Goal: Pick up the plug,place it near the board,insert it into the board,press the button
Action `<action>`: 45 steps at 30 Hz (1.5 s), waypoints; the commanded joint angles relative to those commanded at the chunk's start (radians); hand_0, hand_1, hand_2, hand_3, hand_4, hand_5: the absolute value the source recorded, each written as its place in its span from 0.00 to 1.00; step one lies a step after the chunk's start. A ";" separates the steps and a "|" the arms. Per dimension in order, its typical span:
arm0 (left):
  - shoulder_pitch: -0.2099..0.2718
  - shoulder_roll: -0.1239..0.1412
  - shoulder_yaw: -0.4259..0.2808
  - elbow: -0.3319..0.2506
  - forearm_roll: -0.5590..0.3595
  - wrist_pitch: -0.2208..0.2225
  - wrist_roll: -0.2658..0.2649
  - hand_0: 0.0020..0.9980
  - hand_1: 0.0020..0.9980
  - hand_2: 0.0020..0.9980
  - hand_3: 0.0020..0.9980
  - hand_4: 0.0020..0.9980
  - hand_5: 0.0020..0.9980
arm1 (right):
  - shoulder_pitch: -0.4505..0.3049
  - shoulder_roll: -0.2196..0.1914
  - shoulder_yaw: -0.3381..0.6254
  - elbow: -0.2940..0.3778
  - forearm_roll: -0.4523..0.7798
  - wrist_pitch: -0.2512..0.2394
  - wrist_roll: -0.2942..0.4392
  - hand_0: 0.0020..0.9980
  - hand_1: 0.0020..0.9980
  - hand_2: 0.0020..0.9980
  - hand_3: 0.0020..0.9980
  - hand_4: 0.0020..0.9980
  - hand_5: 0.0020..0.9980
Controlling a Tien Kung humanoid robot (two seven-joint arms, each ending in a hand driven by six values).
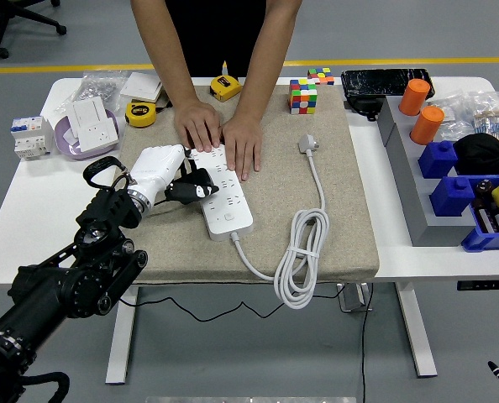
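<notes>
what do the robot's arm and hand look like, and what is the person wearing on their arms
The robot's left arm is black, built of chunky round joints, with a black loop near the wrist. Its left hand has a white shell and black fingers. The person's forearms are sleeveless below a dark top.

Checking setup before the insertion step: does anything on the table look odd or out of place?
Yes. The plug lies loose on the mat, apart from the power strip. A person's hands press the strip's far end while the left hand rests at its side.
</notes>
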 joint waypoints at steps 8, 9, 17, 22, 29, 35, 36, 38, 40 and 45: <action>-0.002 0.000 0.000 -0.010 0.000 -0.003 0.001 0.42 0.24 0.22 0.34 0.72 0.17 | -0.003 0.000 0.000 0.000 0.002 0.000 0.000 0.93 0.90 0.85 0.87 1.00 1.00; -0.001 0.000 0.000 -0.011 0.000 0.000 -0.001 0.42 0.24 0.22 0.34 0.72 0.17 | -0.004 0.000 0.000 0.000 0.002 0.000 0.000 0.93 0.90 0.85 0.87 1.00 1.00; -0.004 0.000 0.003 -0.018 0.000 -0.003 -0.006 0.42 0.25 0.23 0.35 0.73 0.19 | -0.003 -0.001 -0.004 0.000 0.004 0.001 -0.001 0.93 0.90 0.85 0.87 1.00 1.00; -0.005 0.000 0.004 -0.020 0.000 0.004 -0.009 0.42 0.25 0.23 0.35 0.73 0.18 | -0.002 0.000 0.002 0.000 0.000 0.001 -0.002 0.93 0.90 0.85 0.87 1.00 1.00; -0.014 0.000 -0.006 -0.027 0.000 0.004 -0.011 0.42 0.25 0.23 0.35 0.74 0.19 | 0.001 0.000 0.002 0.000 0.004 0.000 -0.001 0.93 0.90 0.85 0.87 1.00 1.00; -0.021 0.000 -0.016 -0.041 0.000 0.002 -0.012 0.42 0.26 0.23 0.36 0.70 0.13 | 0.000 0.001 0.004 0.000 0.003 0.001 -0.004 0.93 0.90 0.85 0.86 1.00 1.00; -0.020 0.000 -0.017 -0.044 0.000 0.004 -0.014 0.42 0.26 0.23 0.36 0.70 0.13 | 0.001 0.001 0.003 0.000 0.004 0.001 -0.004 0.93 0.90 0.85 0.86 1.00 1.00; -0.012 0.000 -0.029 -0.060 0.000 0.012 -0.021 0.42 0.26 0.24 0.36 0.71 0.15 | 0.002 0.002 0.000 0.000 0.007 0.001 -0.004 0.93 0.89 0.85 0.86 1.00 1.00; -0.002 0.000 -0.049 -0.081 0.000 0.023 -0.041 0.42 0.26 0.24 0.36 0.71 0.15 | 0.002 0.003 -0.004 0.000 0.010 0.001 -0.003 0.93 0.89 0.85 0.86 1.00 1.00; 0.002 0.000 -0.076 -0.090 -0.098 -0.027 -0.105 0.56 0.55 0.53 0.51 1.00 0.48 | 0.000 0.003 0.001 0.000 0.007 0.002 -0.006 0.93 0.89 0.85 0.86 1.00 1.00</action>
